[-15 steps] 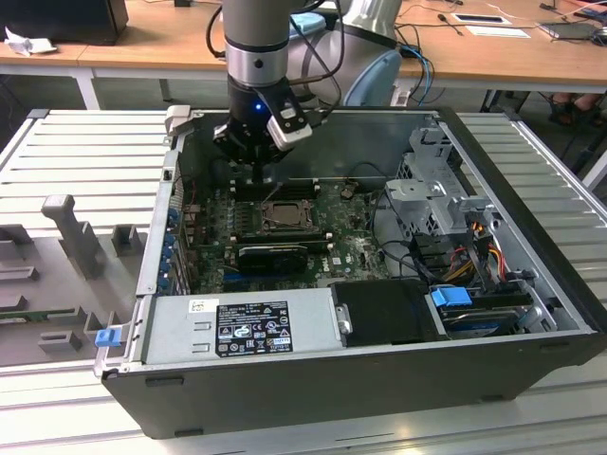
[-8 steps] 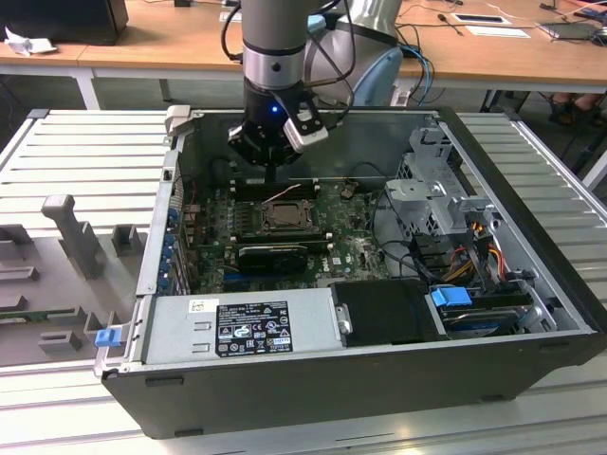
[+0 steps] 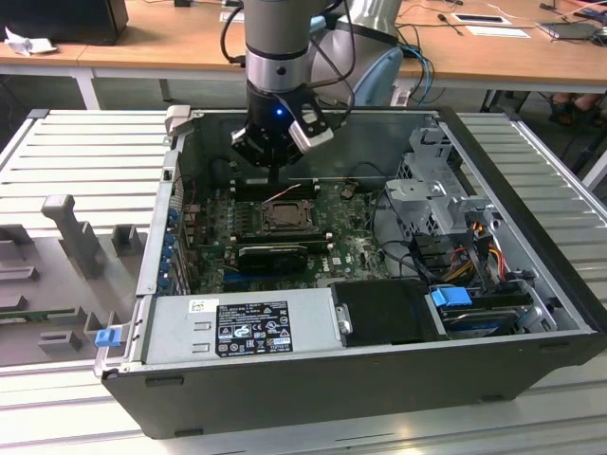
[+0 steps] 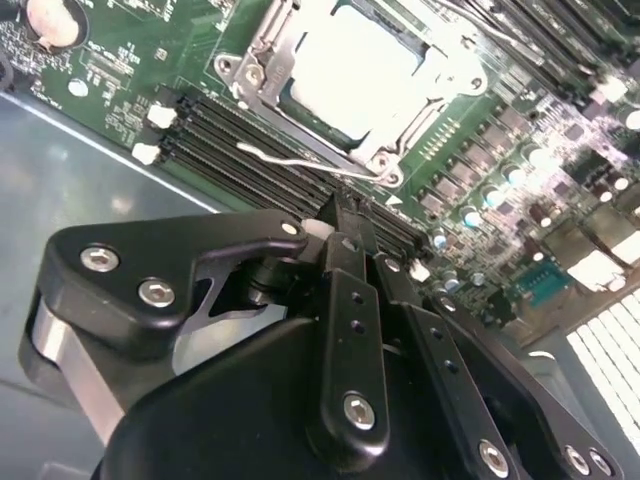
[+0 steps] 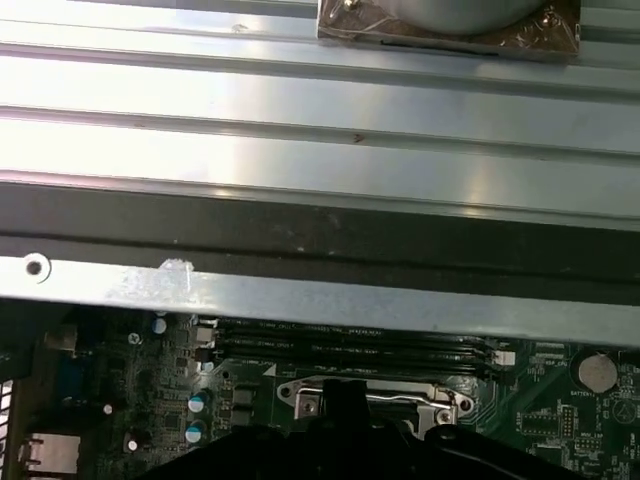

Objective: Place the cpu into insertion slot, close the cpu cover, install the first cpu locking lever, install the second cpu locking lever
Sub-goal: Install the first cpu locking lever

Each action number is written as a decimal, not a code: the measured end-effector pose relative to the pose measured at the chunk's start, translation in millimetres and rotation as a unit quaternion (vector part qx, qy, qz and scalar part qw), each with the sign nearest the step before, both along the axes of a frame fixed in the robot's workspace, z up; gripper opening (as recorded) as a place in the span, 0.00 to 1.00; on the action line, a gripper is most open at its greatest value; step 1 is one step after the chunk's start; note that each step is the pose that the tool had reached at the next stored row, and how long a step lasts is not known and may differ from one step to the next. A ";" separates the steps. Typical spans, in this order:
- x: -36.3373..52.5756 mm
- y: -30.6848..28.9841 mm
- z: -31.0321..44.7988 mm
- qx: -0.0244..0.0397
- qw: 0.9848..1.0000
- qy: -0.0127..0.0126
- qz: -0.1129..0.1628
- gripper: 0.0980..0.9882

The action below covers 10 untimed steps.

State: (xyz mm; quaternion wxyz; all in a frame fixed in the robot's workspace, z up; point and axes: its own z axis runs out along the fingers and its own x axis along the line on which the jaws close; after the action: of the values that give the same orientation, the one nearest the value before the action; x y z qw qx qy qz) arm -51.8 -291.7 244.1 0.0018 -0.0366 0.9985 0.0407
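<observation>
Claw (image 4: 345, 225) shut, tip by lever wire (image 4: 300, 160); cpu (image 4: 350, 65) seated.

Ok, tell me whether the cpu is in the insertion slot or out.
In. In the second wrist view the pale cpu lies flat inside the insertion slot, framed by the cpu cover. The pincer hangs beside it.

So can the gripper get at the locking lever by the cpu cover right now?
Probably yes: the gripper hangs just beside the wire lever at the cpu cover, and nothing sits between them.
</observation>
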 end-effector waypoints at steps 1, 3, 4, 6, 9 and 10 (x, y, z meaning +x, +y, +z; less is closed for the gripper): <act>2.6 0.0 -2.7 0.000 1.000 0.000 0.000 0.01; 5.4 0.3 -6.3 0.000 1.000 0.000 -0.001 0.01; 6.2 0.5 -8.0 0.000 1.000 0.000 -0.002 0.01; 7.3 1.2 -11.8 0.000 1.000 0.000 -0.004 0.01; 9.1 2.7 -13.7 0.001 1.000 0.000 -0.004 0.01; 10.4 3.3 -13.8 0.001 1.000 0.000 -0.004 0.01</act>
State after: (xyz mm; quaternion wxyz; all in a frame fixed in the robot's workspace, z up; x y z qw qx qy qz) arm -41.4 -288.4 230.3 0.0019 -0.0330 0.9986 0.0415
